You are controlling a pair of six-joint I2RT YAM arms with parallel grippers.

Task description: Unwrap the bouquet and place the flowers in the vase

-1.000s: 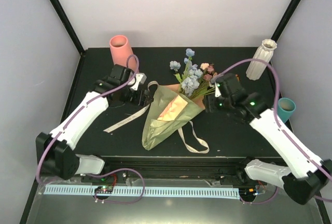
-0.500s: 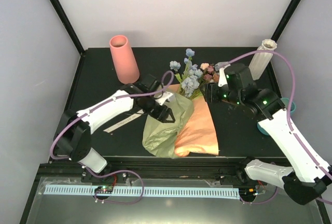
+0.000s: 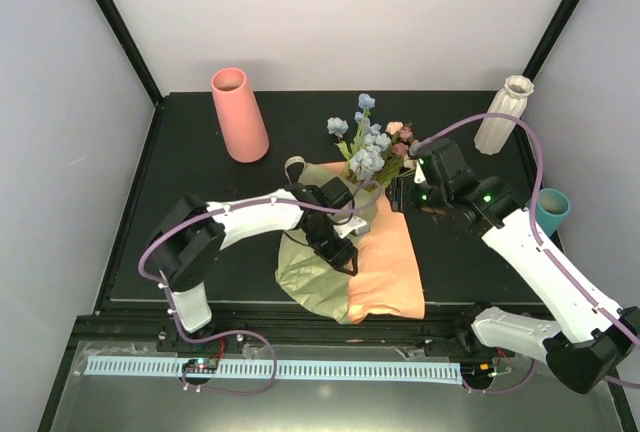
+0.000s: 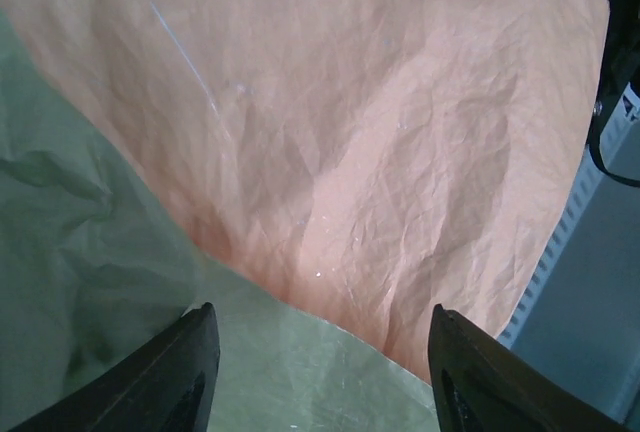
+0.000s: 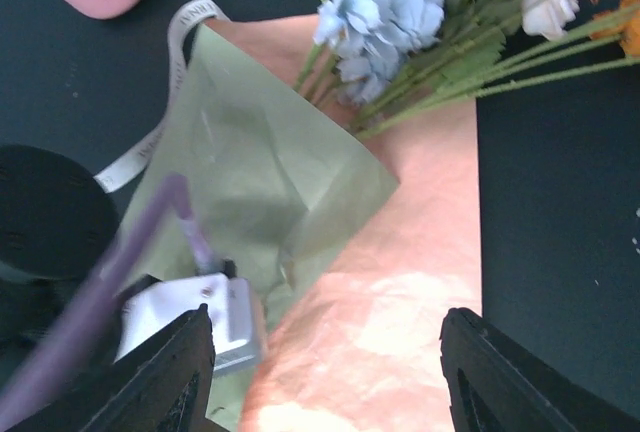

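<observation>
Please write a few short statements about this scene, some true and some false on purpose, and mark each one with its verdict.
1. The flowers stand in the white ribbed vase. False: they lie on the table with their stems on the paper sheet; the vase holds none.
2. The paper sheet shows its peach inner face on its right part. True.
3. The pink vase lies on its side. False: it stands upright at the far left.
4. The left gripper is over the paper sheet with its jaws apart. True.
</observation>
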